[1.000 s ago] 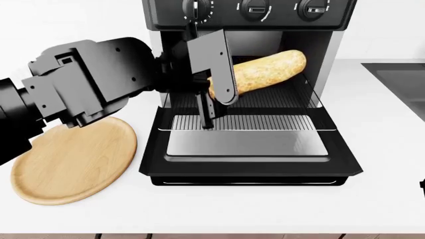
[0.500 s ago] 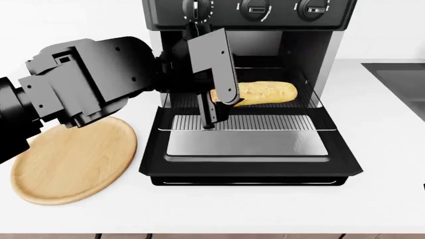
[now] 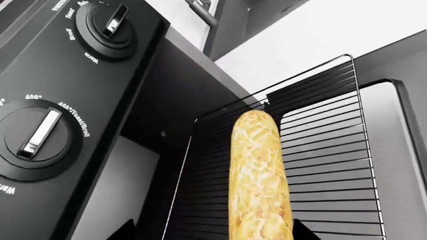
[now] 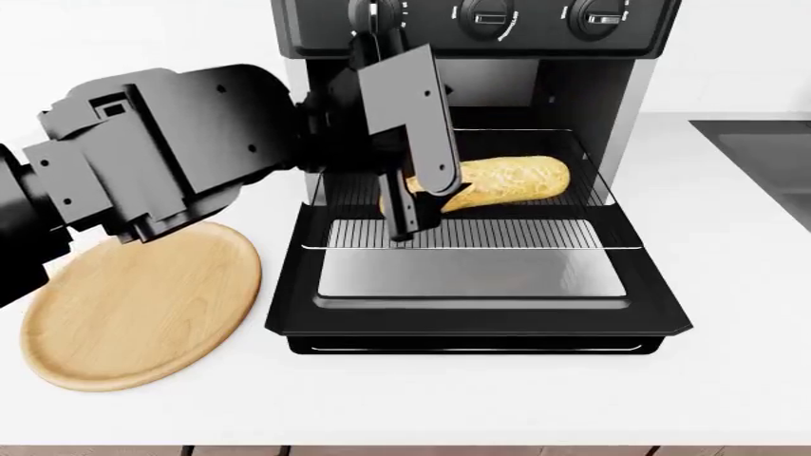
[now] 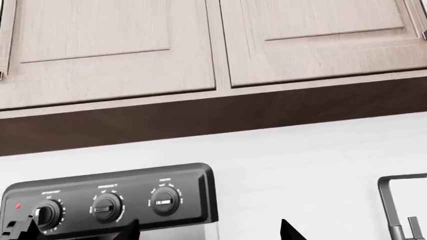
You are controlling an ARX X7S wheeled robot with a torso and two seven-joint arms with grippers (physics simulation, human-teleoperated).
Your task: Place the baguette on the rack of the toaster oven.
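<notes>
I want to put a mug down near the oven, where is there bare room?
Bare white counter lies right of the black and silver toaster oven, and in front of its drop-down door. Left is crowded: the round wooden board and left gripper.

Left pincer (image 4: pixel 408 195) spread open, fingers downward.

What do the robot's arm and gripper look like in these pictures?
The left arm is matte black, built of blocky, angular housings with small round screw holes. Its left gripper has long, flat, dark grey fingers. No cables or markings show.
</notes>
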